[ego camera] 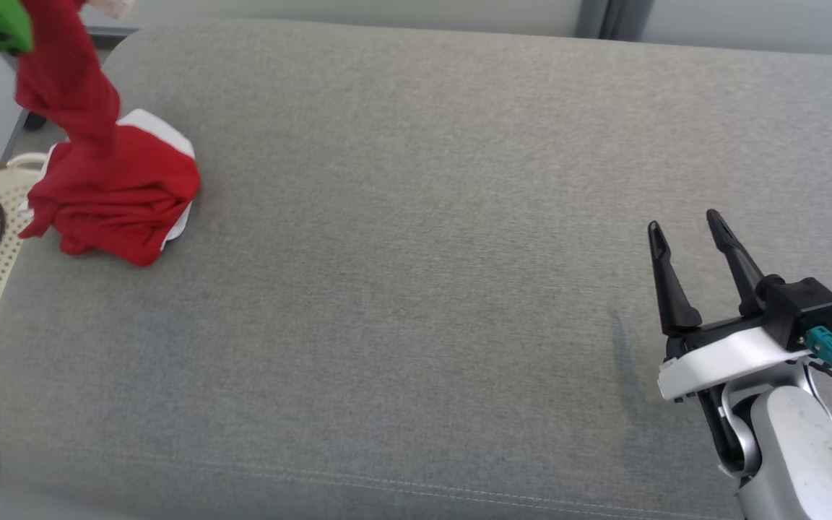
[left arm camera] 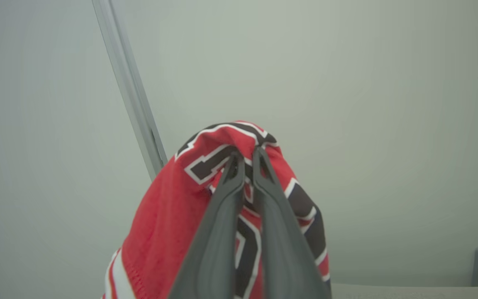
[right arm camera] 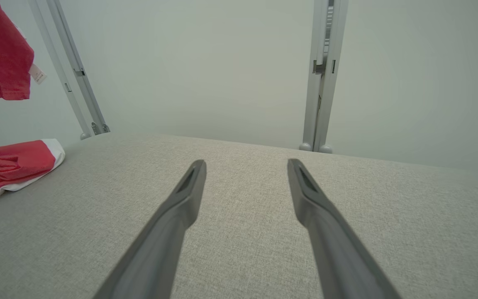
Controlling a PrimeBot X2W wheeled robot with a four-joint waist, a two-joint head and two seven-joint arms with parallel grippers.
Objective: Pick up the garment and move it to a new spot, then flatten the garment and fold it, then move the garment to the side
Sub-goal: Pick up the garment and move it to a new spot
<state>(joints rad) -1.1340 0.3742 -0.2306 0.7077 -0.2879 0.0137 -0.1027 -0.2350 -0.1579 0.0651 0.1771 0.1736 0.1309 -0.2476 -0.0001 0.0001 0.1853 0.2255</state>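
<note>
A cream perforated basket (ego camera: 6,209) sits off the bench's (ego camera: 416,289) left edge; I can't tell what is in it. A red garment (ego camera: 120,195) is heaped at the bench's far left, with another held up toward the top corner. The left wrist view brings out black-and-white lettering on the cloth, where the left gripper (left arm camera: 245,155) is pinched together on a fold. The right wrist view catches a small white label (right arm camera: 37,74) on the hanging garment. The right gripper (ego camera: 682,219) hovers low at the right, fingers spread apart, holding nothing.
</note>
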